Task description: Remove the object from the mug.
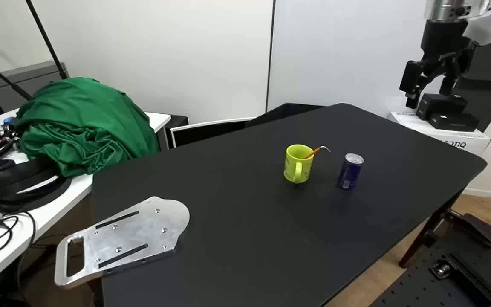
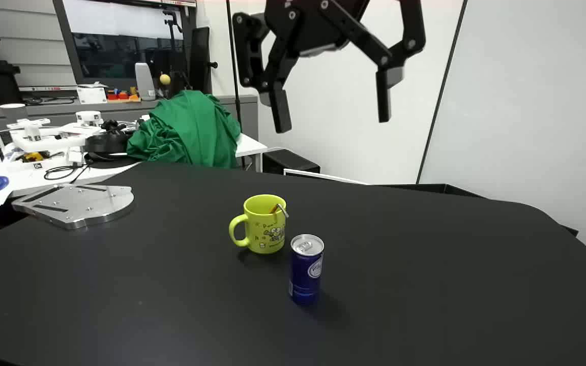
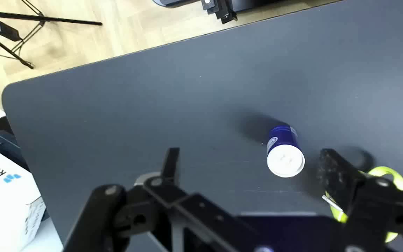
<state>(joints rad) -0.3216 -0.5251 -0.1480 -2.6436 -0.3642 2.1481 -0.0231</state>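
The bent-tipped orange rod [image 1: 313, 152] stands tilted inside the lime mug [image 2: 263, 231], its lower end hidden; the shaft appears to rest against the rim, so the silvery tip projects toward the short edge of the desk [image 1: 245, 238] beside the white box [image 3: 2, 206]. The mug sits upright, set in from every edge, its handle [image 1: 298, 172] turned broadly away from the tip, which leaves the rod's exposed end free of it. An upright blue drinks can [image 2: 304, 277] stands near the tip but apart, closer to that same short edge, and may crowd an approach from there. At the opposite short edge a slotted metal plate [image 1: 140, 232] overhangs, its cut-out grip clear of the desk, presumably for easy lifting. The tool [image 2: 332, 121] hangs well above the desk, fingers [image 2: 282, 112] spread wide with nothing between them; the height presumably leaves room to align before descending. The rod is not yet gripped, and its slimness should call for a narrow pinch and a steep lift.
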